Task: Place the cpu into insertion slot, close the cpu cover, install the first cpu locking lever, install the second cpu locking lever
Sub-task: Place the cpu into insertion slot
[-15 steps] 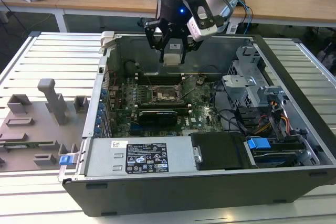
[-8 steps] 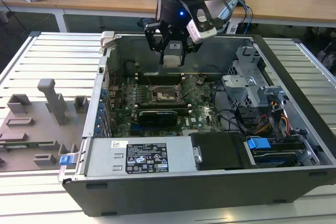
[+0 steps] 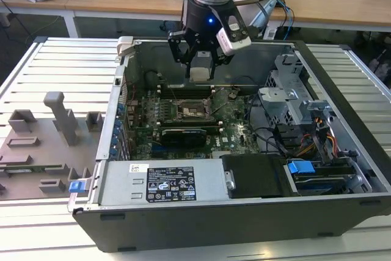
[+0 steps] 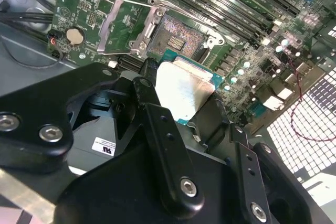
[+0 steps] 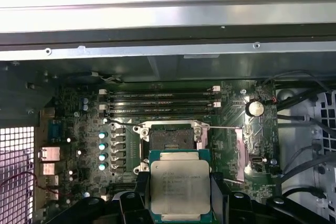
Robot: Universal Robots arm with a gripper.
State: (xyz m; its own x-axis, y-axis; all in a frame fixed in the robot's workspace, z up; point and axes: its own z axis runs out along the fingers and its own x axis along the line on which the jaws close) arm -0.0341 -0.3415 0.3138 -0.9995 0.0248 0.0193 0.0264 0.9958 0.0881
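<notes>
Cpu [image 5: 177, 182] clamped edgewise in tool [image 5: 179, 199]; insertion slot [image 5: 170, 140] lies uncovered.

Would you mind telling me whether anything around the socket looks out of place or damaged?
Nothing stands out: the cpu is held in the gripper above the motherboard, the insertion slot is bare, and the cpu cover stands open beside it.

One cpu [image 5: 180, 187], one insertion slot [image 5: 170, 141], seemingly one cover [image 4: 109, 24]
</notes>
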